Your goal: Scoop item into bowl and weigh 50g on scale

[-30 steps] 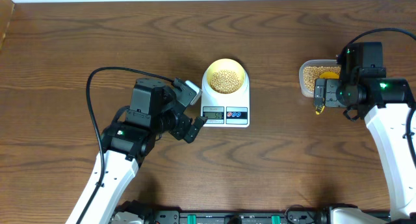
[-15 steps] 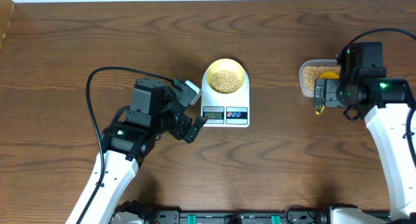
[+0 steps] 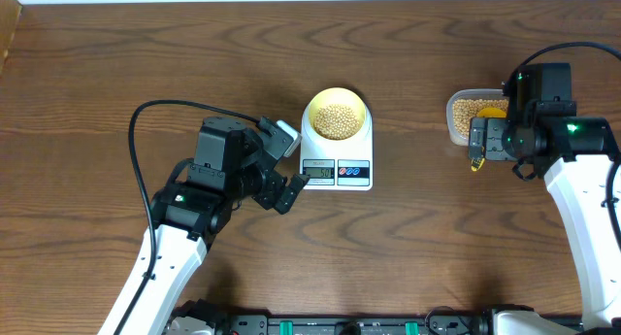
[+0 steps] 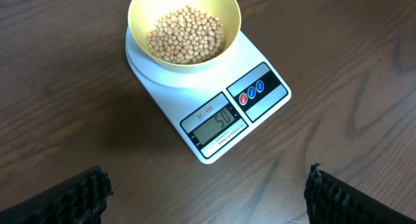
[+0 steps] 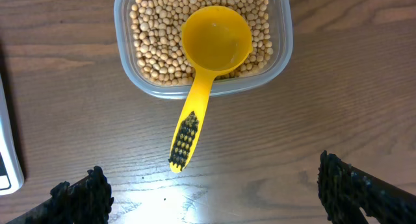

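A pale yellow-green bowl (image 4: 139,13) holding a heap of tan beans (image 4: 185,34) sits on the rounded top of a white kitchen scale (image 4: 170,94) near the centre of the overhead frame, on a dark wood-grain table (image 3: 97,83). The scale's display (image 4: 216,123) reads 50, beside three small buttons (image 4: 251,93) at its front edge. The left gripper (image 3: 290,166) hangs just to the left of the scale in the overhead view, its jaws spread wide and holding nothing, with the display between its two fingers in the wrist view. At the upper right of the overhead frame, a clear plastic tub (image 5: 123,62) holds more of the beans. A yellow scoop (image 5: 214,42) lies with its cup on the beans and its handle sticking out over the tub's near rim above the table. The right gripper (image 5: 218,195) hovers beside the tub, jaws fully apart and empty, clear of the scoop's handle.
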